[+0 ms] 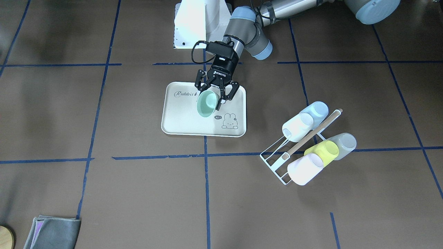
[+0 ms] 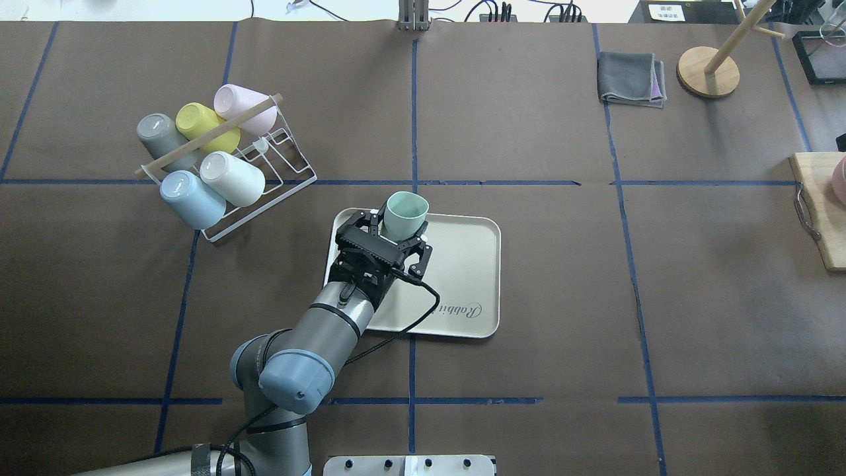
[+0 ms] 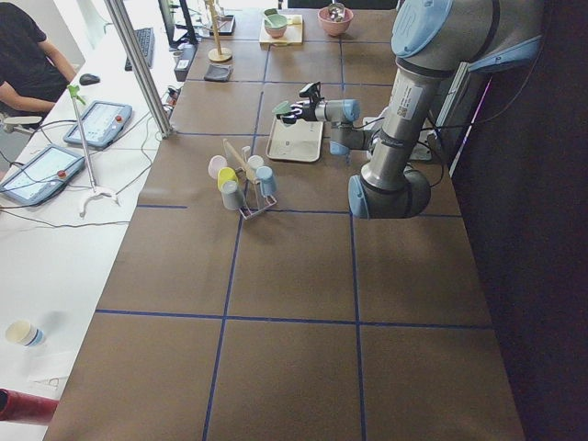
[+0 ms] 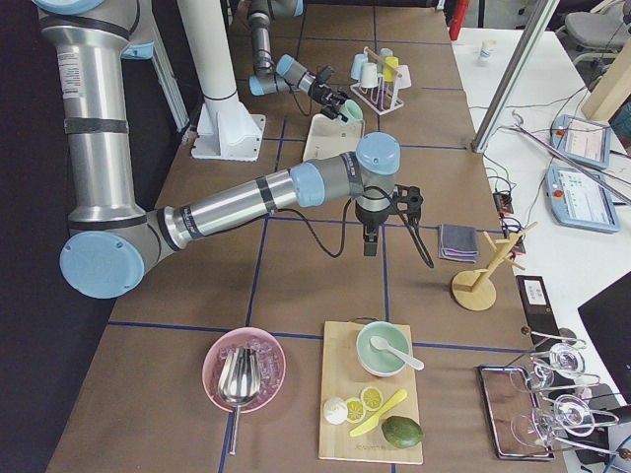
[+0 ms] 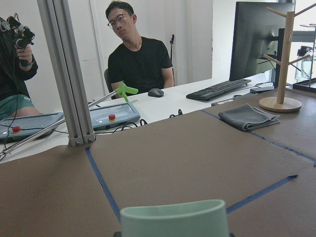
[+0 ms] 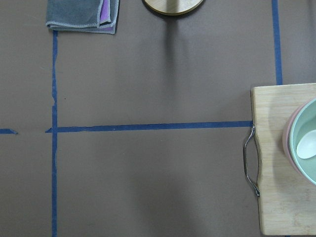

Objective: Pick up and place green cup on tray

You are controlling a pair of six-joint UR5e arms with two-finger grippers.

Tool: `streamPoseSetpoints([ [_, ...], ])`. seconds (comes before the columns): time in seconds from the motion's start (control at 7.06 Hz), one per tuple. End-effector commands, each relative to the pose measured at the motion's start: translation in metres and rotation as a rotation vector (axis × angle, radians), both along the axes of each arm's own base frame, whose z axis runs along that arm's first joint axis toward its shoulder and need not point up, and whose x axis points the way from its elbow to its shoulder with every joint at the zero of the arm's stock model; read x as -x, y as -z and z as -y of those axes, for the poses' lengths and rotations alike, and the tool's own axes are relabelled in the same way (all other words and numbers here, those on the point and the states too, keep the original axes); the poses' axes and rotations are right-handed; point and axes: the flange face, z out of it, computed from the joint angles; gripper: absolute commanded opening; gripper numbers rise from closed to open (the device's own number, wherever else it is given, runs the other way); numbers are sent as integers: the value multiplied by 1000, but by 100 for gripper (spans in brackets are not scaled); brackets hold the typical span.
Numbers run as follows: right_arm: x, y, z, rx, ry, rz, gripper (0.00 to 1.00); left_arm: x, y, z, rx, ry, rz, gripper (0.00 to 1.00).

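The green cup (image 2: 404, 213) is a pale mint tumbler, tipped well over, nearly on its side. My left gripper (image 2: 395, 233) is shut on it and holds it over the far left part of the tray (image 2: 462, 277). The front-facing view shows the cup (image 1: 207, 103) between the fingers over the tray (image 1: 180, 117), near the "Rabbit" script. The exterior left view shows the cup (image 3: 281, 107) held clear above the tray (image 3: 296, 145). Its rim fills the bottom of the left wrist view (image 5: 173, 217). My right gripper (image 4: 370, 244) hangs over bare table; whether it is open or shut I cannot tell.
A white wire rack (image 2: 258, 178) with several cups lying on it stands left of the tray. A folded grey cloth (image 2: 631, 79) and a wooden stand (image 2: 707, 66) sit at the far right. A cutting board (image 6: 281, 163) with a bowl lies at the right edge.
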Motion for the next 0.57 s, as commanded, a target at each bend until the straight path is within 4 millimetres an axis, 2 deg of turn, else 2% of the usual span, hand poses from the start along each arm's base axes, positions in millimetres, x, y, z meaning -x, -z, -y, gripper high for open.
streamPoseSetpoints([
  [0.0, 0, 2, 1, -4, 0, -1, 100, -7, -6, -6, -2, -11, -14, 63],
  [0.14, 0, 2, 1, -4, 0, -1, 100, -10, -1, -9, -4, -19, -27, 63],
  [0.42, 0, 1, 1, -1, -1, 0, 100, -27, -14, -20, 0, -39, -10, 63],
])
